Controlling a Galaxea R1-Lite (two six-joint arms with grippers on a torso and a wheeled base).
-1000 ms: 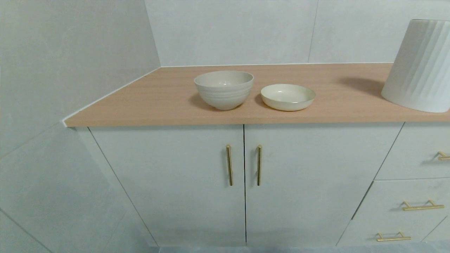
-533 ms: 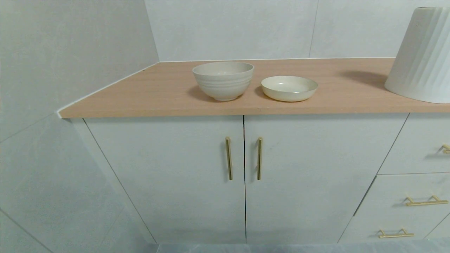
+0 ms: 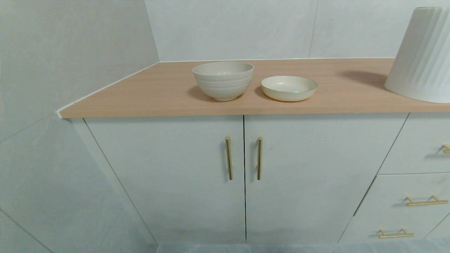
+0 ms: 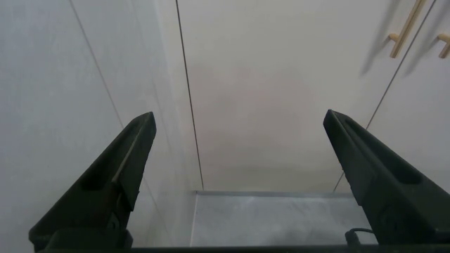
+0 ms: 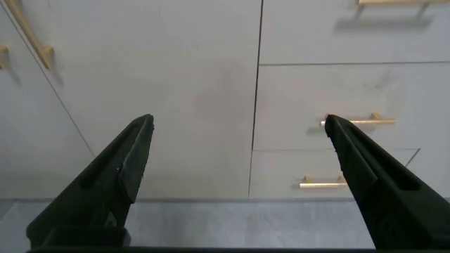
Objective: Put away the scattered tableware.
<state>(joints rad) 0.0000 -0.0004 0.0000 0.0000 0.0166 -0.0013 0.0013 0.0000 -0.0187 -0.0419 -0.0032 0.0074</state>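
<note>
Brown wood table (image 3: 158,100) against pale tiled walls (image 3: 228,28), white cupboard doors (image 3: 168,175) below. On top, deep bowl (image 3: 223,80) just beside flat dish (image 3: 289,88). Left pincer (image 4: 239,119), right pincer (image 5: 238,121): both wide.

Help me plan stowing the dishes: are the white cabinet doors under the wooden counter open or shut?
Shut. Both white cabinet doors sit flush, a thin seam between their gold bar handles; no interior shows.

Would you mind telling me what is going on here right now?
Nothing is being handled yet. A deep bowl and a shallow dish sit side by side, apart, on the wooden counter above two closed cabinet doors. The left gripper and right gripper hang low, jaws wide open and empty.
</note>
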